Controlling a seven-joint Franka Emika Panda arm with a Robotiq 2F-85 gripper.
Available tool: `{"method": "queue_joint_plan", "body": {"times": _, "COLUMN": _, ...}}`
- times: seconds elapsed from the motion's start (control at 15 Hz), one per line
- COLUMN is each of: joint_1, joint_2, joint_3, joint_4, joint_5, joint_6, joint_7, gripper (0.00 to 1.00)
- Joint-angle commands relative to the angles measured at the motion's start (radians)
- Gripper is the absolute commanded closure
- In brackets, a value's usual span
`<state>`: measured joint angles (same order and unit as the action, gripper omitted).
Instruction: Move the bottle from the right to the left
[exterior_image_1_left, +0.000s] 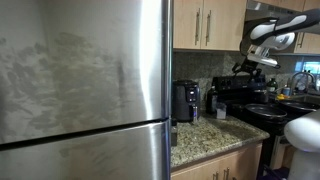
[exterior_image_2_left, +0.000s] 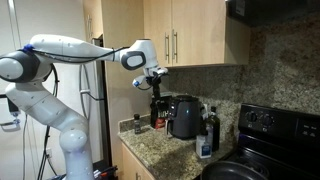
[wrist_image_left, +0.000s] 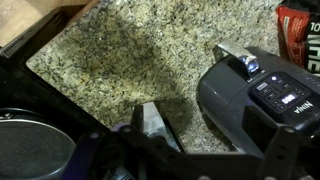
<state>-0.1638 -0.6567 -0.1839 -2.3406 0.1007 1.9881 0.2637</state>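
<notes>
The small whitish bottle (exterior_image_2_left: 205, 147) with a bluish band stands on the granite counter (exterior_image_2_left: 165, 150), to the right of the black appliance (exterior_image_2_left: 183, 115) and in front of a tall dark bottle (exterior_image_2_left: 212, 125). My gripper (exterior_image_2_left: 155, 80) hangs high above the counter, off to the stove side of the appliance, apart from the bottle. It looks open and empty. In the wrist view the gripper (wrist_image_left: 195, 150) is a dark shape along the bottom. A pale object (wrist_image_left: 150, 122) beside the appliance (wrist_image_left: 260, 100) is partly hidden by the gripper.
A red bag (exterior_image_2_left: 157, 115) and a small jar (exterior_image_2_left: 137, 123) stand left of the appliance. A black stove (exterior_image_2_left: 265, 150) lies to the right, with a pan (wrist_image_left: 30, 145) in the wrist view. Wooden cabinets (exterior_image_2_left: 190, 35) hang above. A steel fridge (exterior_image_1_left: 80, 80) fills much of an exterior view.
</notes>
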Motion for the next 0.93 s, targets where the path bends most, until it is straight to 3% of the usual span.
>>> {"method": "queue_joint_plan", "body": {"times": 0.0, "joint_1": -0.039, "joint_2": 0.020, "joint_3": 0.039, "joint_4": 0.003, "joint_5": -0.004, "joint_6": 0.019, "joint_7": 0.020, "gripper": 0.00}}
{"method": "queue_joint_plan", "body": {"times": 0.27, "joint_1": -0.086, "joint_2": 0.274, "joint_3": 0.050, "joint_4": 0.093, "joint_5": -0.056, "joint_6": 0.239, "joint_7": 0.221, "gripper": 0.00}}
{"method": "queue_joint_plan", "body": {"times": 0.4, "joint_1": -0.114, "joint_2": 0.395, "joint_3": 0.064, "joint_4": 0.160, "joint_5": -0.043, "joint_6": 0.288, "joint_7": 0.321, "gripper": 0.00}}
{"method": "queue_joint_plan", "body": {"times": 0.53, "joint_1": -0.113, "joint_2": 0.530, "joint_3": 0.064, "joint_4": 0.259, "joint_5": -0.056, "joint_6": 0.258, "joint_7": 0.423, "gripper": 0.00}}
{"method": "queue_joint_plan", "body": {"times": 0.6, "joint_1": -0.090, "joint_2": 0.396, "joint_3": 0.043, "joint_4": 0.143, "joint_5": -0.043, "joint_6": 0.278, "joint_7": 0.344, "gripper": 0.00}}
{"method": "queue_joint_plan", "body": {"times": 0.73, "joint_1": -0.084, "joint_2": 0.458, "joint_3": 0.039, "joint_4": 0.177, "joint_5": -0.046, "joint_6": 0.283, "joint_7": 0.358, "gripper": 0.00}}
{"method": "queue_joint_plan", "body": {"times": 0.87, "joint_1": -0.085, "joint_2": 0.440, "joint_3": 0.040, "joint_4": 0.173, "joint_5": -0.045, "joint_6": 0.281, "joint_7": 0.358, "gripper": 0.00}}
